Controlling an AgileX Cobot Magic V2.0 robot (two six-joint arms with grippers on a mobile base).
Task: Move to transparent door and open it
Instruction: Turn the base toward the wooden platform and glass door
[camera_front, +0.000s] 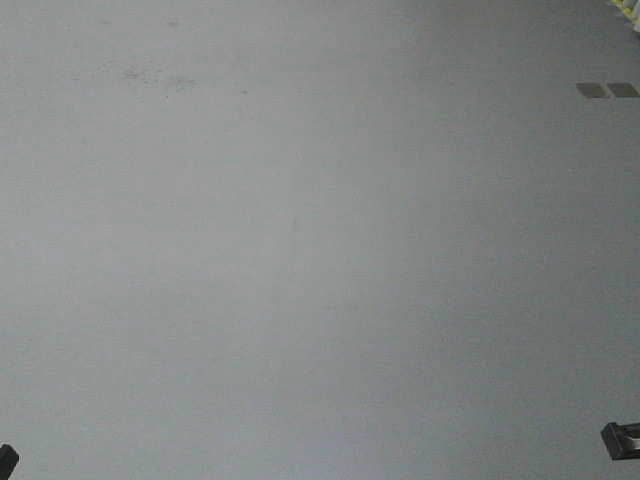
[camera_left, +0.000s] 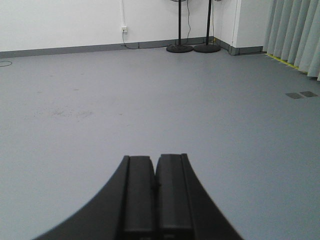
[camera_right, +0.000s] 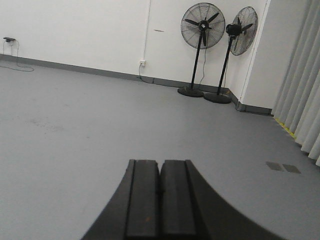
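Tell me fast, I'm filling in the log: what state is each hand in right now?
Left hand: closed, holding nothing.
Right hand: closed, holding nothing.

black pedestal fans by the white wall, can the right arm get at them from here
Probably not. The right tool, jaws shut, sits far short of the two black pedestal fans; a wide stretch of grey floor lies between. Nothing blocks the way, so the robot would likely need to drive closer.
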